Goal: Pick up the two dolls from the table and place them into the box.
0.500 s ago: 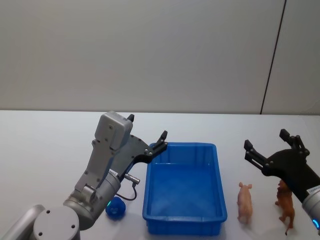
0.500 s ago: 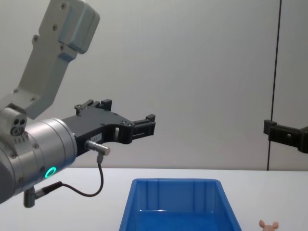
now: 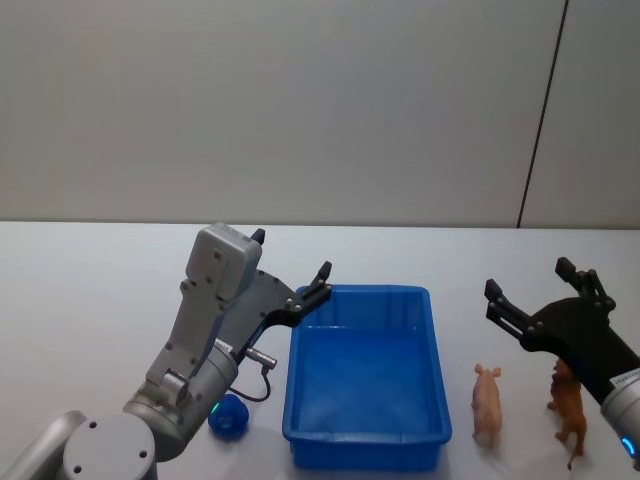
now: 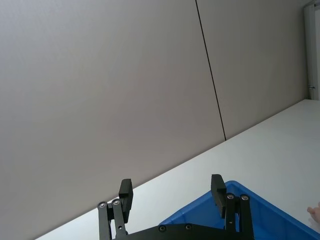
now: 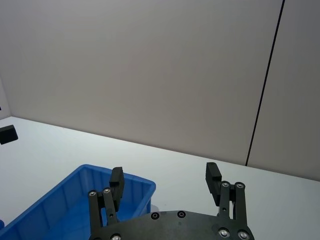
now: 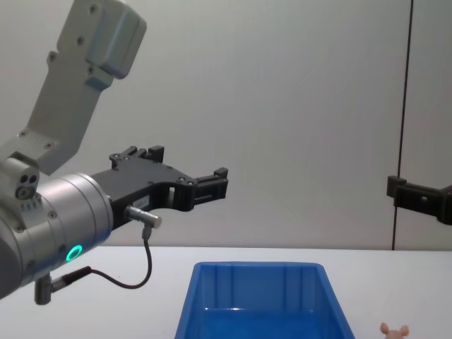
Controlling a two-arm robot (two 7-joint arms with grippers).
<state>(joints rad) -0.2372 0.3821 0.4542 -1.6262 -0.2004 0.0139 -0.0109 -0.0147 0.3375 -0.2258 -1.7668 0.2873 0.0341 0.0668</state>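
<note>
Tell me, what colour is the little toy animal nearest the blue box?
The doll is pale pink, seen best in the head view.

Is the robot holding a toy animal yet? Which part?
Nothing is held. The left gripper and right gripper are open and empty; the pale pink toy animal and brown toy animal stand on the white tabletop.

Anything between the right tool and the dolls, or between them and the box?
Nothing visible. The right tool hangs open above the pink doll and brown doll, with only air between. Bare table separates the pink doll from the box, whose top is open.
</note>
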